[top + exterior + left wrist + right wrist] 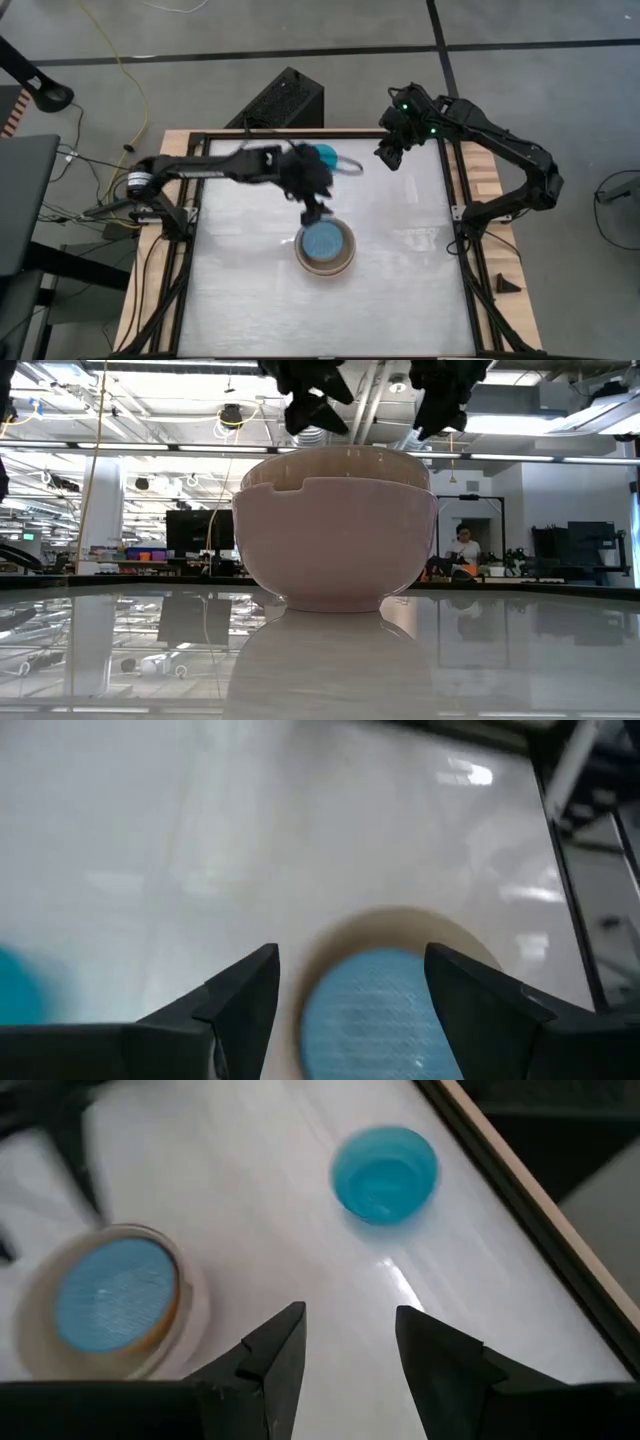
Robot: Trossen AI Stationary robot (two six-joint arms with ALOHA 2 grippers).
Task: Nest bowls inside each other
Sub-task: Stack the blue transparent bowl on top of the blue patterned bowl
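**Inspector A:** Checking the stack first: we are seeing the light blue bowl point(322, 240) sitting inside the nested bowls point(325, 249) near the middle of the desk point(400, 290). The left gripper point(350, 982) is hanging just above that stack with its jaws partly open and nothing between them, so we are judging the blue bowl as already let go.

**Inspector B:** Agreed. From the low view we are noting the outer pinkish bowl point(337, 540) standing upright, with another rim showing just above it. We cannot tell from there how deep the blue one is seated.

**Inspector A:** The turquoise bowl point(384, 1172) is lying apart from the stack, near the far edge of the desk, partly under the left arm in the high view. The right gripper point(348, 1342) is hovering over the far right part of the desk, jaws parted and empty.

**Inspector B:** We are advising that the left arm lift straight up, so a finger does not catch a rim and tip the stack. For the turquoise bowl, we are recommending a grip on one wall, a level carry, and a release only when centred low over the blue one.

**Inspector A:** We are also flagging the two arms standing close near that bowl; one should be giving way.
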